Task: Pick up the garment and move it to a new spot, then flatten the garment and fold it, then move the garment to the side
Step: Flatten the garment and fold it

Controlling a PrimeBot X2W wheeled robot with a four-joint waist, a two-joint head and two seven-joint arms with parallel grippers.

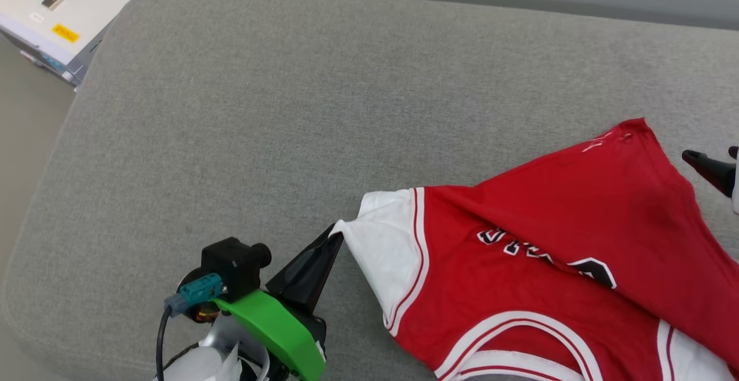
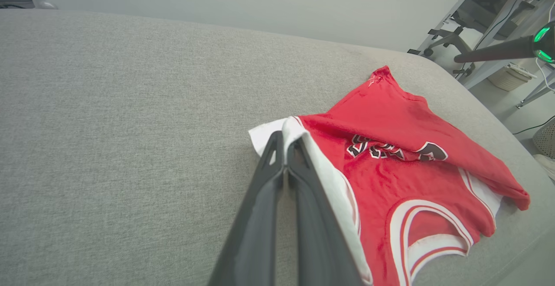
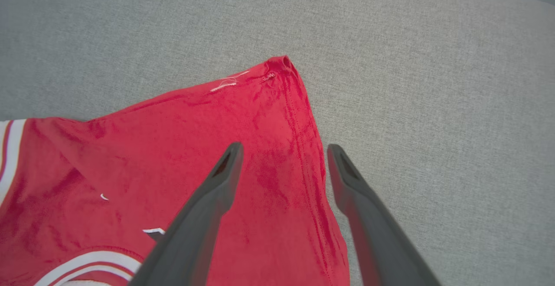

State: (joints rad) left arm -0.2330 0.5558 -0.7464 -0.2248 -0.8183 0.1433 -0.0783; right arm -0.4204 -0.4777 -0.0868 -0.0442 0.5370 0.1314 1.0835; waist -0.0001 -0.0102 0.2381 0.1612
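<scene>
Grey fabric cushion (image 1: 260, 109) bears a rumpled red jersey T-shirt (image 1: 548, 225); left hand (image 1: 336, 235) pinches its nine-o'clock white sleeve (image 1: 384, 242), right hand (image 3: 282, 147) spread; flattening, folding remain.

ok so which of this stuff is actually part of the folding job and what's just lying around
In the job:
red shirt, rumpled on the grey cushion
left claw, shut on its white sleeve
right claw, open over the red edge

Just lying about:
white cabinet beside the cushion
chair base on the floor beyond

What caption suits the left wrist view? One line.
Left gripper shut on the white sleeve of a crumpled red shirt on a grey cushion.
</scene>
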